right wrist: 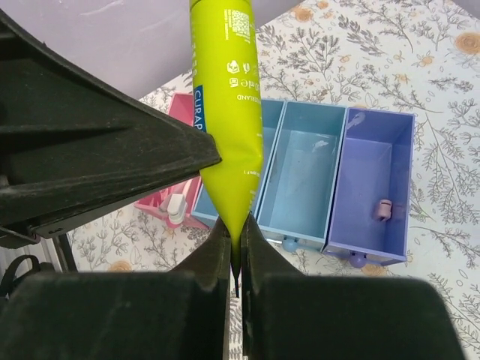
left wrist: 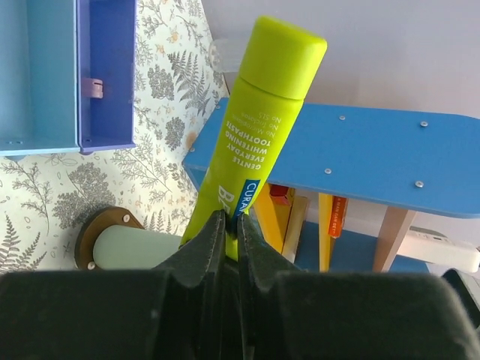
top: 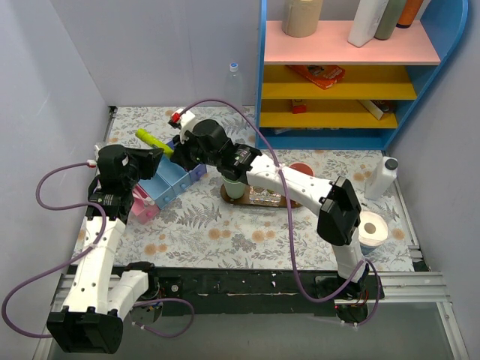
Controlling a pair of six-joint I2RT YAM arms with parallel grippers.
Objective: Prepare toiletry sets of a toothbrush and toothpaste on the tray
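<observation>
Both jaws clenched on lime-green plastic toothpaste tube (left wrist: 259,120), left gripper (left wrist: 231,225) and right gripper (right wrist: 235,236) (handover?); either arm tugging first could drop it.

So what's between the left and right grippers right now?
The lime-green toothpaste tube: left gripper and right gripper are both shut on it, seen in both wrist views.

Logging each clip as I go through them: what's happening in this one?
Both arms hold one lime-green toothpaste tube in the air near the compartment organiser. The right gripper has its jaws shut on the flat crimped end. The left gripper has its jaws shut further along, leaving the cap end free. It looks like a handover between arms. The tube is not yet on the dark wooden tray, which carries a pale green cup at one end.
</observation>
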